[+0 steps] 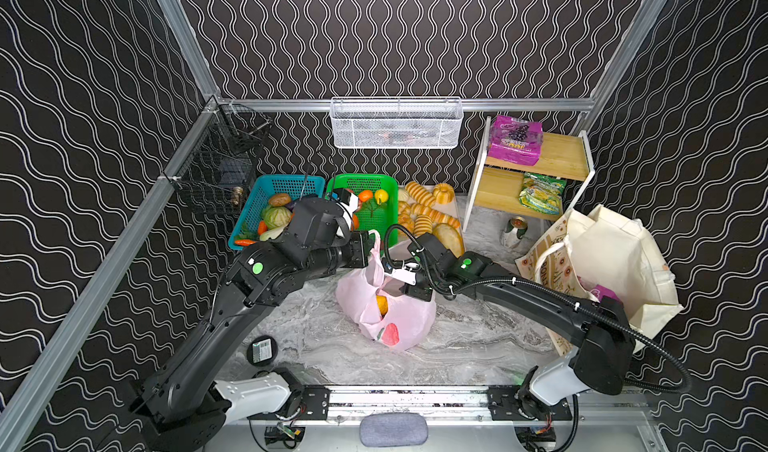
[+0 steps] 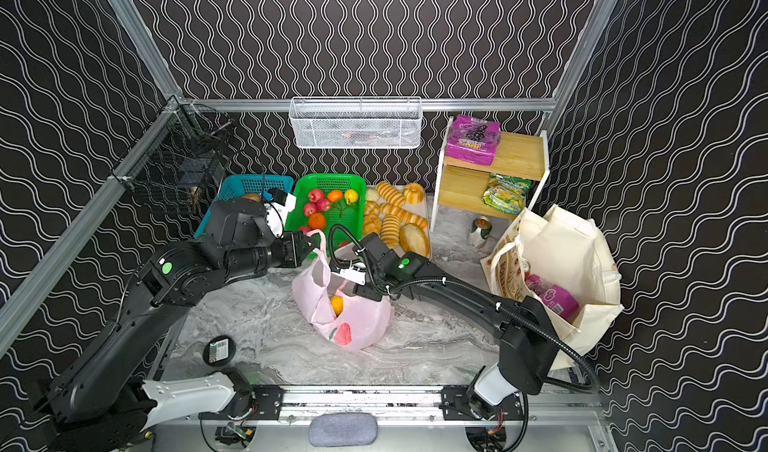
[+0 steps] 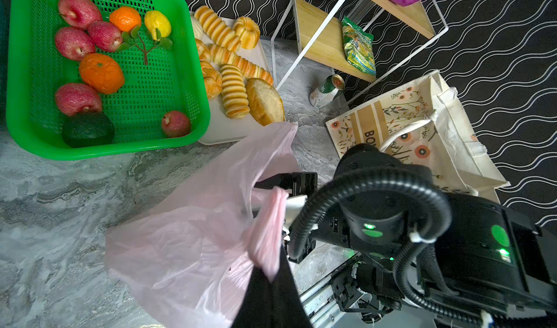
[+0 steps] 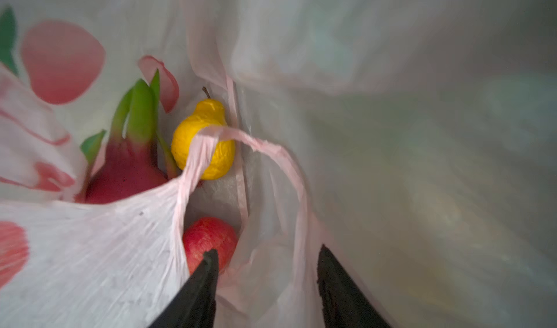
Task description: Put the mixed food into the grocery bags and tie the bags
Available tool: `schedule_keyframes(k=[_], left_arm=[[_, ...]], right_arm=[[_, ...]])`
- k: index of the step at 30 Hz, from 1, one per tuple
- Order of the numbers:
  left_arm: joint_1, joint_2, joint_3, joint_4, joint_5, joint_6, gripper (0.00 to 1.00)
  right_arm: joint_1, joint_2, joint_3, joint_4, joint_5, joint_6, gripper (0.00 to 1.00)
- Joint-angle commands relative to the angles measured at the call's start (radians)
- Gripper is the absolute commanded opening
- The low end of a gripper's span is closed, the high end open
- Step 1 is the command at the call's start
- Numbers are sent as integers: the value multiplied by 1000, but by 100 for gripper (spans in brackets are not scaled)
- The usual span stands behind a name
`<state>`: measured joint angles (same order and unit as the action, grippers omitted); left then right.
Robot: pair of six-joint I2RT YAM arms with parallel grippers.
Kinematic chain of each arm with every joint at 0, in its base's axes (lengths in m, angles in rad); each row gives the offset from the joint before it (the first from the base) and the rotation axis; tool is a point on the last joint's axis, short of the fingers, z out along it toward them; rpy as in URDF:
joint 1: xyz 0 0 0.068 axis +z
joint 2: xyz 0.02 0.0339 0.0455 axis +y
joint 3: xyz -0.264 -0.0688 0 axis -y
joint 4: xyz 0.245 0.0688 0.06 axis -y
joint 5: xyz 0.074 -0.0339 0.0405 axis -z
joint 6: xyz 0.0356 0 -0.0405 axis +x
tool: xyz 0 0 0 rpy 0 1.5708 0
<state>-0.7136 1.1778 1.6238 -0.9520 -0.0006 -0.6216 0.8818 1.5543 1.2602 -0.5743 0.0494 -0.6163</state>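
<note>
My left gripper (image 1: 369, 244) is clamped tight on one thin handle of the crinkled pink plastic bag (image 1: 395, 317), mid-table. My right gripper (image 4: 267, 251) sits inside the bag's mouth, jaws parted and closing, nothing gripped yet. The other handle loop (image 4: 301, 203) drapes between them.

Inside lie a dragon fruit (image 4: 126, 166), a yellow pear (image 4: 208, 151) and a red apple (image 4: 208, 239).

A green basket (image 3: 120, 151) and a bread tray (image 3: 223, 130) crowd the far side, and a cloth tote (image 1: 611, 250) stands to the right. Bare marble table (image 1: 316, 338) lies on the near side.
</note>
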Motion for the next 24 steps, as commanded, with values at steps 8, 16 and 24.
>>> schedule_keyframes(k=[8,16,24], left_arm=[[5,-10,-4,17,-21,31,0],[6,-11,-24,26,-10,43,0],[6,21,-9,32,-6,53,0]], right_arm=[[1,-105,-128,58,102,77,0],[-5,-326,-235,257,67,193,0],[-101,-617,-513,660,-25,421,0]])
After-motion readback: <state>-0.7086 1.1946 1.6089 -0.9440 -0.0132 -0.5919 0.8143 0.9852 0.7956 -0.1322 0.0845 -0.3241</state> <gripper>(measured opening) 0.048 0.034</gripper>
